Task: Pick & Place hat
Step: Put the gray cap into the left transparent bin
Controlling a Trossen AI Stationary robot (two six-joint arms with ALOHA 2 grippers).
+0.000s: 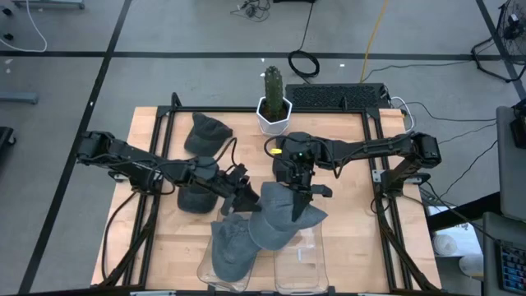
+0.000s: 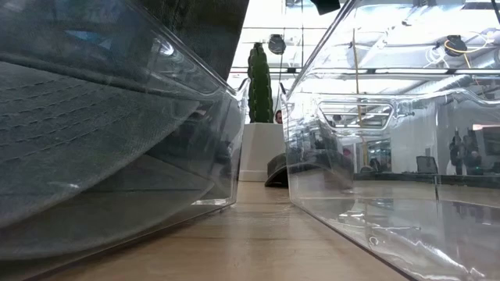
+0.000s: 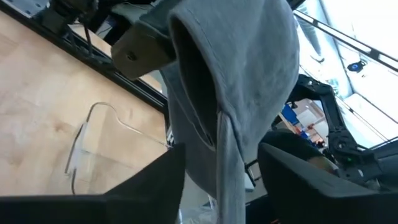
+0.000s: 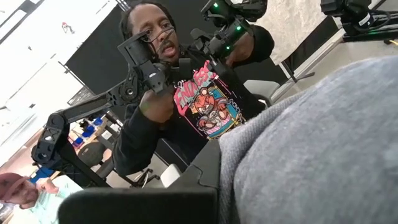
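Wooden tabletop (image 1: 164,247) carries two clear bins at its near edge. Left gripper (image 1: 245,197) stands part-open just beside the hanging grey hat (image 1: 283,215), one fold between its fingers (image 3: 149,186). Right gripper (image 1: 297,191), clamped on the hat's top, holds it above the bins. Next, I judge: close the left gripper on it and open the right one.

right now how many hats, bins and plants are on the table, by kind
grey hats: 5, one near the cactus, one under the left arm, one under the right arm, one in the left bin, one lifted by the right arm
clear bins: 2, left and right
potted cactus: 1
total: 8
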